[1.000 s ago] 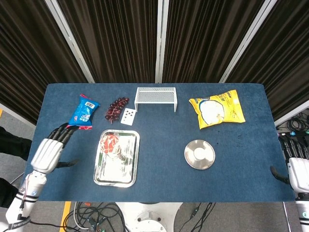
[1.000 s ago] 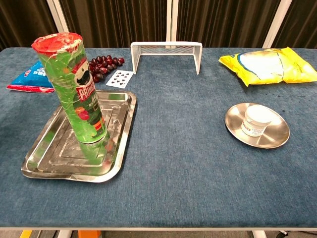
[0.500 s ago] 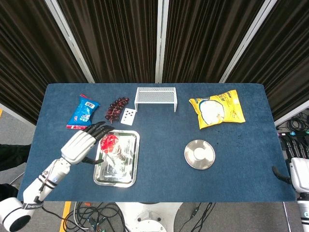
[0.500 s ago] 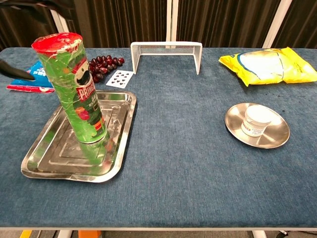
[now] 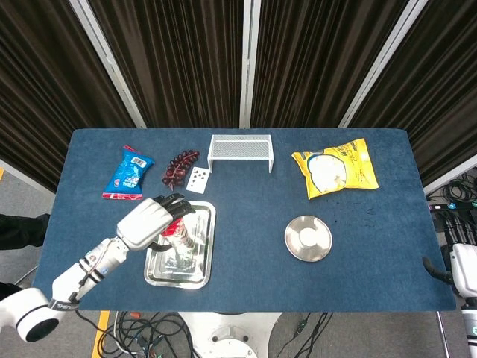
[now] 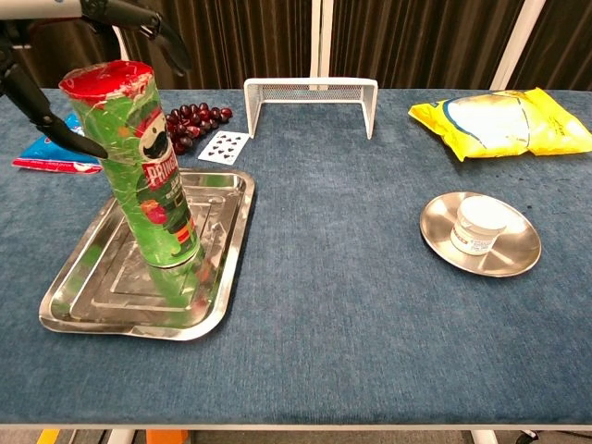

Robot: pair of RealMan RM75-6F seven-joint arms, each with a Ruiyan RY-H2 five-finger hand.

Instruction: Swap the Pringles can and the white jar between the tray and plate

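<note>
The Pringles can [image 6: 143,166] stands upright in the tray [image 6: 83,301], between the thumb and fingers [image 6: 153,28] of the left hand [image 5: 149,221]. Beyond the fingertips lie the grapes [image 6: 192,122] and the playing card [image 6: 225,146]. The snack packet [image 6: 51,148] lies outboard of the thumb. Well to the right of the fingers, the white jar [image 6: 481,225] sits on the plate [image 6: 523,250].

left hand [image 5: 153,218]: moved in from beside the blue snack packet [image 5: 128,173], now open around the Pringles can's upper part, not gripping.
</note>
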